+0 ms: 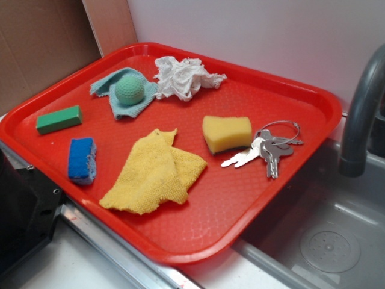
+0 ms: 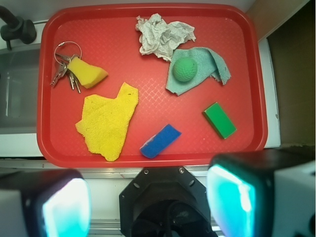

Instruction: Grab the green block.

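The green block point(image 1: 59, 119) is a dark-green bar lying flat on the red tray point(image 1: 240, 192) near its left edge. In the wrist view the green block point(image 2: 219, 120) lies at the tray's point(image 2: 89, 29) lower right. My gripper point(image 2: 148, 200) is open, with its two cyan-padded fingers point(image 2: 232, 197) wide apart and nothing between them. It hangs high above the black robot base, outside the tray's near rim and well away from the block. The gripper does not show in the exterior view.
On the tray lie a blue sponge point(image 2: 160, 140) next to the block, a yellow cloth point(image 2: 107, 118), a yellow sponge point(image 2: 88, 72), keys point(image 2: 64, 69), a pale green ball point(image 2: 184, 68) on a teal cloth point(image 2: 212, 61), and crumpled white paper point(image 2: 163, 34). A sink point(image 1: 325, 241) and faucet point(image 1: 361, 114) stand beside it.
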### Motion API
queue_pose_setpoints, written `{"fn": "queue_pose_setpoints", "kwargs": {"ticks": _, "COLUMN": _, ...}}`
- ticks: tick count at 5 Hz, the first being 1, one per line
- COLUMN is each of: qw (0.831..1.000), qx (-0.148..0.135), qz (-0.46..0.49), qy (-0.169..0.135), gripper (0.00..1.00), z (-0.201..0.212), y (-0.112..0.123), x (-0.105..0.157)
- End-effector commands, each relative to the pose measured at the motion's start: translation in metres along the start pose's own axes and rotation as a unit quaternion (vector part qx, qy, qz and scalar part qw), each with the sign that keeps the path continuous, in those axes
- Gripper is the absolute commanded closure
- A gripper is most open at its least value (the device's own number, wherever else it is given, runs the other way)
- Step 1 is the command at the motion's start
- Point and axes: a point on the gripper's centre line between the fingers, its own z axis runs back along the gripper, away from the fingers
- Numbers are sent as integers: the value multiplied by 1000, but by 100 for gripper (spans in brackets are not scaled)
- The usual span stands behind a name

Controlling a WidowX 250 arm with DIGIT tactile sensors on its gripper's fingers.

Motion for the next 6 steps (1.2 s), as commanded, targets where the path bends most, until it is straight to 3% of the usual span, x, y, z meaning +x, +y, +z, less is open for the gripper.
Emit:
{"fn": "queue_pose_setpoints", "kwargs": {"ticks": 1, "qw": 1000, "qx": 0, "qz": 0, "qy": 0, "gripper": 0, "z": 0, "y": 0, "x": 0}}
{"fn": "queue_pose_setpoints", "kwargs": {"ticks": 2, "qw": 992, "qx": -14, "qz": -122, "qy": 1, "gripper": 0, "z": -52, "y": 11, "x": 17}}
{"fn": "queue_pose_setpoints", "kwargs": {"ticks": 3, "qw": 987, "qx": 9, "qz": -159, "qy": -16, "gripper": 0, "z": -93, "y": 41, "x": 24}}
{"fn": "queue_pose_setpoints", "kwargs": {"ticks": 4, "qw": 989, "qx": 28, "qz": -147, "qy": -10, "gripper": 0, "z": -118, "y": 82, "x": 30}}
{"fn": "queue_pose_setpoints", "kwargs": {"ticks": 5, "qw": 987, "qx": 66, "qz": -146, "qy": -7, "gripper": 0, "z": -136, "y": 118, "x": 31}}
{"fn": "queue_pose_setpoints", "kwargs": {"ticks": 6, "qw": 985, "qx": 79, "qz": -151, "qy": -2, "gripper": 0, "z": -158, "y": 147, "x": 40}}
